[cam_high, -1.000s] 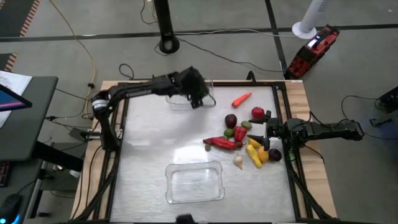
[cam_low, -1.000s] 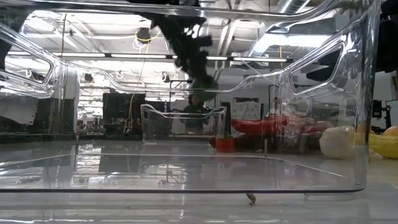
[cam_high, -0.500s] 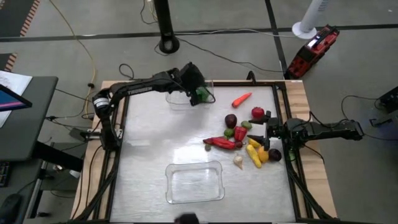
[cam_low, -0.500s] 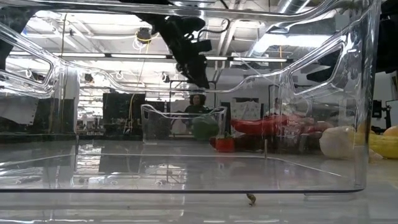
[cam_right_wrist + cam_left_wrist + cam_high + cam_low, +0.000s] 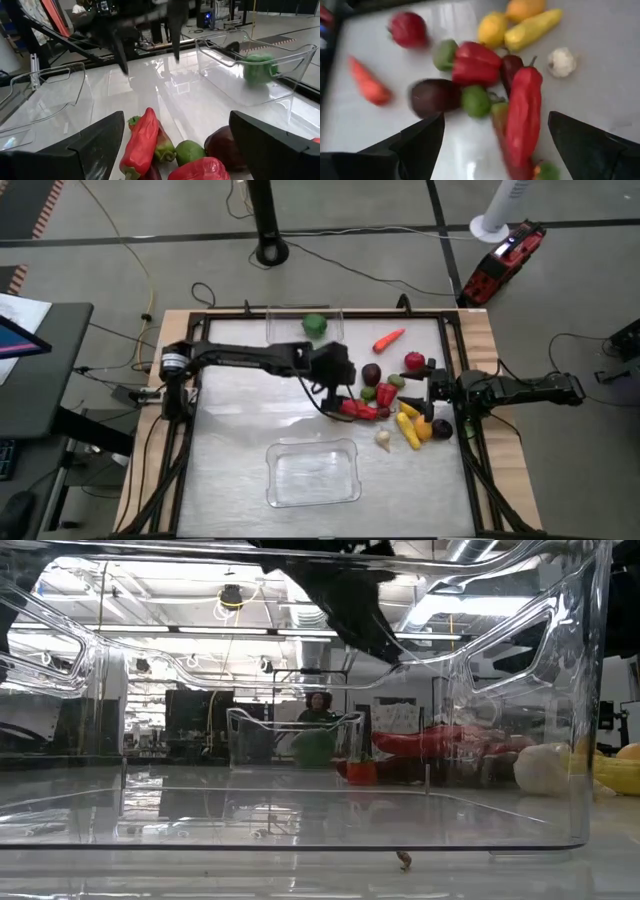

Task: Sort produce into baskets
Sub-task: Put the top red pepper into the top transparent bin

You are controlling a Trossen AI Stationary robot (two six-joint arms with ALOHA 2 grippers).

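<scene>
At the near edge of the table [image 5: 230,470] stands one clear bin [image 5: 312,473], with nothing inside it that shows from above; in the low view its walls fill almost the whole picture.

Past it, toward the right side, lies the produce heap: a whitish garlic-like piece [image 5: 383,440], a yellow long piece [image 5: 407,430], an orange-yellow round piece [image 5: 423,430], a dark purple round piece [image 5: 441,428], a long red pepper [image 5: 355,410], a squat red pepper [image 5: 386,394], two small green pieces [image 5: 369,393], a dark maroon round piece [image 5: 371,374] and a red round piece [image 5: 414,361]. An orange carrot [image 5: 388,339] lies apart from the heap, farther back.

The right hand [image 5: 428,395] rests at the heap's right edge, its fingers spread wide and holding nothing; the right wrist view shows the peppers just ahead between them.

The left hand [image 5: 335,385] hangs over the left end of the heap, above the long red pepper. Its fingers [image 5: 415,145] stand well apart and empty, with the pepper and a green piece between them in the left wrist view.

At the far edge stands the second clear bin [image 5: 278,323], and inside it, toward its right end, lies a green round piece [image 5: 314,325], touching nothing else.
</scene>
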